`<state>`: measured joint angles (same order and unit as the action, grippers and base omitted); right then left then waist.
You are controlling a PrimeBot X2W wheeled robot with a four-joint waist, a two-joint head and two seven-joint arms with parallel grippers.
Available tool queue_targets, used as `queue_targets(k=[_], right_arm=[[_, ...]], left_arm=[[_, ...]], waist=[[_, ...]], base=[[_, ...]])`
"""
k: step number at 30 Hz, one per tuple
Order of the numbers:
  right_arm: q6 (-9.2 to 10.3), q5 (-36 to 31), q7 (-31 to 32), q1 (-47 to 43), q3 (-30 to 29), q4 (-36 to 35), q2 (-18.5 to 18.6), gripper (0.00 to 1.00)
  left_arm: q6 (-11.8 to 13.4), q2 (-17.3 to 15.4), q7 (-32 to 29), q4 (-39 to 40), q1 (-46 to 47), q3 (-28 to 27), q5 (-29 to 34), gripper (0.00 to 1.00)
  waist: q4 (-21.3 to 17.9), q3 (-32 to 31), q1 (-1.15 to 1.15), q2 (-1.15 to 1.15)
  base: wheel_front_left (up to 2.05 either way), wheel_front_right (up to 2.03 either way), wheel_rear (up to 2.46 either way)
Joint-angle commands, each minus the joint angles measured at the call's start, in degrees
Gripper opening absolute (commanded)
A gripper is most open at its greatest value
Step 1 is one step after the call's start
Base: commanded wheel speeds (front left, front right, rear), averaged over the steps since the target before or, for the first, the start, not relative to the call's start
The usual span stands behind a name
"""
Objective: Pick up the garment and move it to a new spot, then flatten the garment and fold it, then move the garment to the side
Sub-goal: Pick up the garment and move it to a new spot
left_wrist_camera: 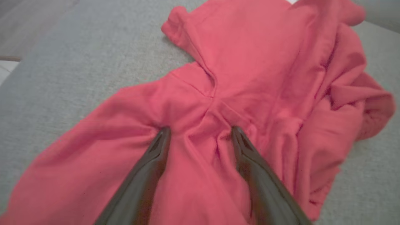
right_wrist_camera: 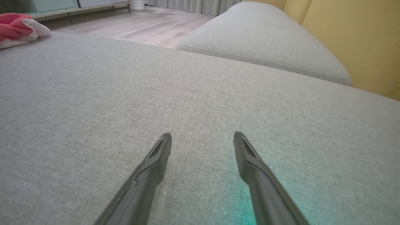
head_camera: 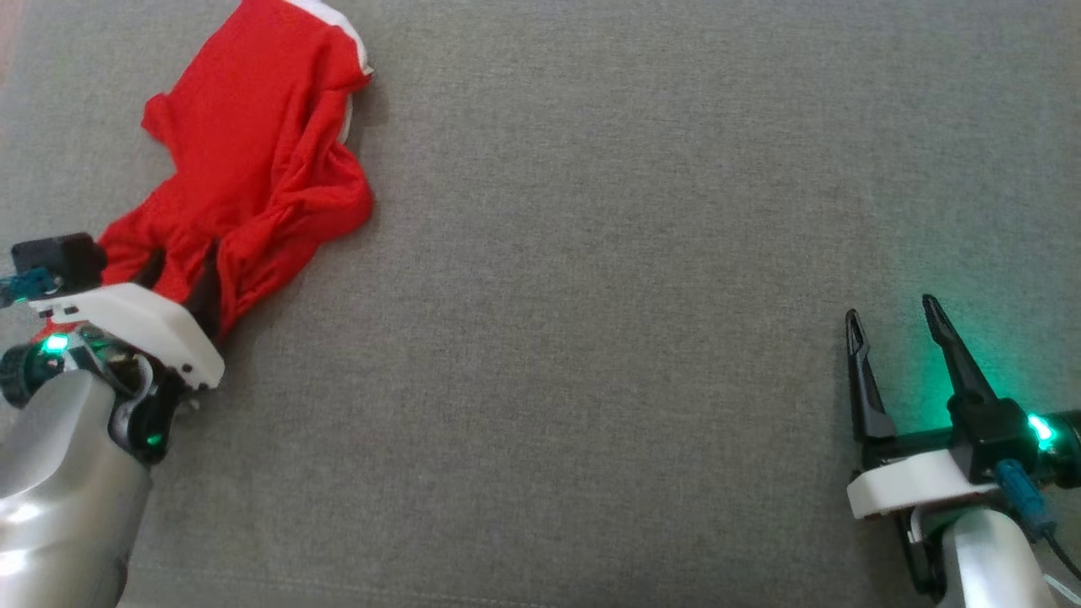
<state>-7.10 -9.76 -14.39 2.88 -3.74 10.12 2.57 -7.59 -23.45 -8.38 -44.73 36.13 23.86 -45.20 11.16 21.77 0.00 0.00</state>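
Starting point, I judge: garment (head_camera: 253,160) lies crumpled on couch (head_camera: 591,338), nothing lifted, flattened or folded yet. My left claw (left_wrist_camera: 200,131) is wide over it; right claw (head_camera: 892,311) wide, well apart.

The red garment (left_wrist_camera: 250,78) lies crumpled on a grey cushion (left_wrist_camera: 78,62) and takes most of the view. The left gripper (left_wrist_camera: 200,131) is over its lower part with the jaws wide apart. Both dark fingers (left_wrist_camera: 147,175) have cloth under them, and the tips seem to touch it. Between the tips the cloth is gathered in small folds. One seam runs up from there to a short sleeve at the top. On the right side the garment is bunched in thick rolls. In the top left corner a piece of floor (left_wrist_camera: 25,18) shows, blurred.
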Motion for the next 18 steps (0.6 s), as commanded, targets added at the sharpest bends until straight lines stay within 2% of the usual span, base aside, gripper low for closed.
queue_targets(k=[1, 6, 7, 8, 9, 12, 18], right_arm=[[-0.39, -0.3, -0.6, -0.2, 1.4, -2.0, 0.3, 1.00], [-0.39, -0.2, -0.6, 0.0, 1.3, -2.1, 0.3, 1.00], [-0.39, -0.1, -0.6, 0.1, 1.4, -2.1, 0.3, 1.00], [-0.39, 0.0, -0.6, 0.2, 1.4, -2.1, 0.3, 1.00], [-0.39, 0.0, -0.6, 0.2, 1.4, -2.1, 0.3, 1.00], [-0.39, 0.4, -0.6, 0.3, 1.4, -2.0, 0.3, 1.00], [-0.39, 2.4, -0.6, 0.3, 1.9, -1.1, 0.3, 1.00]], left_arm=[[0.1, -3.2, -1.4, -0.2, 1.9, 0.6, -1.7, 1.00], [0.1, -3.6, -1.9, -2.6, 2.1, 4.2, -3.6, 1.00], [0.1, -3.8, -1.9, -3.3, 2.2, 4.9, -3.8, 0.82], [0.1, -3.8, -1.8, -3.7, 2.4, 5.7, -4.1, 0.30], [0.1, -3.8, -1.7, -4.0, 2.6, 6.2, -4.7, 0.00], [0.1, -4.1, -1.6, -3.4, 3.1, 8.3, -6.5, 0.00], [0.1, -6.8, 4.6, 3.7, 3.5, 8.6, -12.0, 0.00]], waist=[[-0.4, 0.0, 0.00, 0.00], [-0.6, 0.2, 0.00, 0.00], [-0.6, 0.2, 0.00, 0.00], [-0.6, 0.2, 0.00, 0.00], [-0.6, 0.2, 0.00, 0.00], [-0.4, -0.1, 0.00, 0.00], [-0.6, -3.2, 0.00, 0.00]], base=[[0.00, 0.00, 0.00], [0.00, 0.00, 0.00], [0.00, 0.00, 0.00], [0.00, 0.00, 0.00], [0.00, 0.00, 0.00], [0.00, 0.00, 0.00], [0.00, 0.00, 0.00]])
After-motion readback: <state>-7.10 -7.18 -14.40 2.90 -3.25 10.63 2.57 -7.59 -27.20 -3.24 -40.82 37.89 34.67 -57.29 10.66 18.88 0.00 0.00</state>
